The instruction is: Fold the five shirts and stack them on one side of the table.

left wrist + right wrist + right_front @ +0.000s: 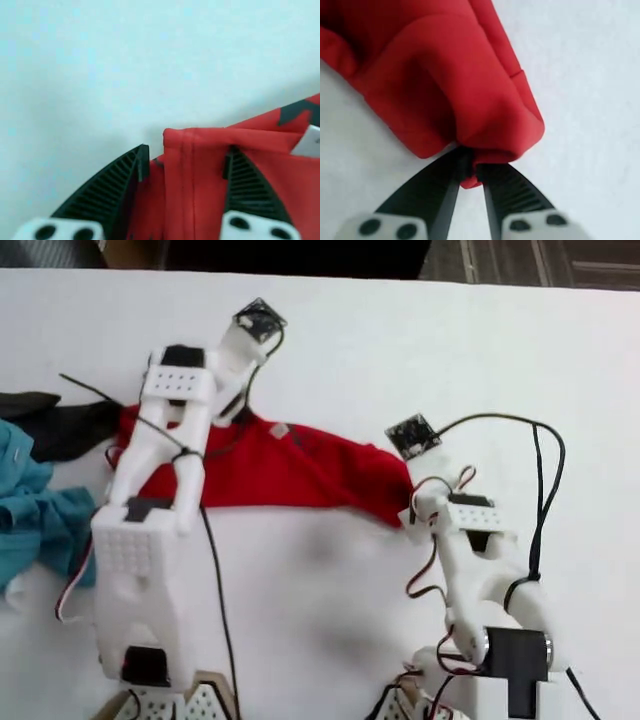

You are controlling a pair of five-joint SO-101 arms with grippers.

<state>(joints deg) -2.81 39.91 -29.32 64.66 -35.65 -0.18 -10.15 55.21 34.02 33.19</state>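
Observation:
A red shirt [290, 470] lies folded into a long band across the middle of the white table [400, 350]. My left gripper [186, 162] is open at the band's far left corner. One finger [245, 185] rests on the red shirt [200, 150] and the other sits just off its folded edge. In the high view, the left gripper [235, 408] is at the shirt's upper left. My right gripper [470, 172] is shut on a bunched corner of the red shirt [445, 85]; the high view shows the right gripper [406, 510] at the band's right end.
A teal shirt [35, 510] lies crumpled at the table's left edge, with a dark shirt [60, 425] just behind it. Black cables run from both arms across the near half of the table.

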